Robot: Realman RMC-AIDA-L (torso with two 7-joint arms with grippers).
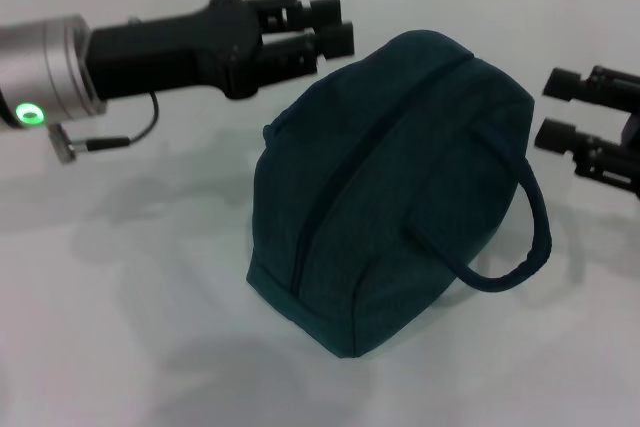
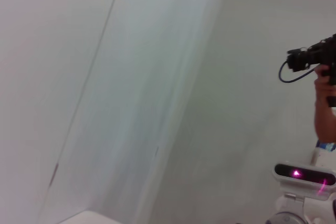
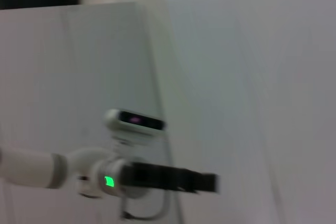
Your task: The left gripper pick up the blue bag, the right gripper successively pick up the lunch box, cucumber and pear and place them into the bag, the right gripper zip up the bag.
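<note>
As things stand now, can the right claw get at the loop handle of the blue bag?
Probably yes. In the head view the right claw hangs beside the blue bag, apart from it, and the loop handle sticks out on that same side with nothing between them.

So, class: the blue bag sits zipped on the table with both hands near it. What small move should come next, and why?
Probably both hands should move in and take hold of the bag. The blue bag stands on the table with its zip line closed and no food left in view. The left hand hovers by the bag's far left corner, and the right hand hangs open beside it, holding nothing.
</note>
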